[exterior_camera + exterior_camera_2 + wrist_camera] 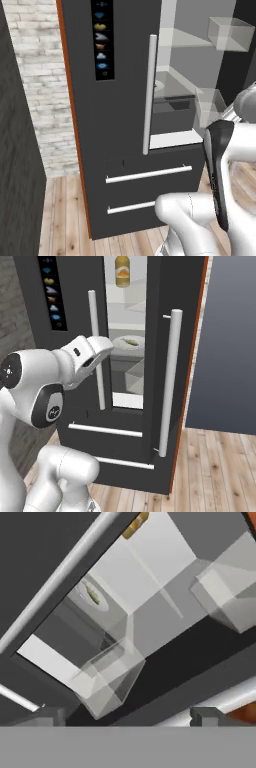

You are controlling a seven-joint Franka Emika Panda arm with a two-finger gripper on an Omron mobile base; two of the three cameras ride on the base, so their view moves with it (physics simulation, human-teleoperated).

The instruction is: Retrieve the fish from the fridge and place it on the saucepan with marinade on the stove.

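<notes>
- The fish (131, 342), small, slender and olive-green, lies on a round white plate (121, 345) on a shelf inside the fridge (75, 286); in the hand view the same fish (93, 595) shows on the plate (100, 602), tilted because the camera is rolled.
- The plate sits about mid-height in the fridge's white interior, just behind the gap between the two doors.
- Above the fish, near the top of the fridge opening, stands an orange-and-yellow bottle (123, 271); the hand view catches a sliver of it (135, 525).
- Below the fish's shelf the fridge holds a dark drawer compartment, and clear door bins (112, 677) hang on the inside of the opened door.
- The fridge's right door stands partly open, its long silver handle (168, 381) facing out; the left door is closed, with its own handle (97, 351) and a column of small icons (52, 298).
- Two lower drawers with horizontal silver bars (148, 174) close the fridge's bottom.
- The tool (130, 714) hangs in front of the fridge opening, well apart from the fish, pointing into the interior; its two dark fingers (207, 714) stand wide apart with nothing between them.
- In the right base view the white hand (95, 353) sits just beside the left door handle, level with the fish's shelf.
- A whitish brick wall (42, 85) flanks the fridge's left side; light wooden floor (220, 471) lies below the fridge.
</notes>
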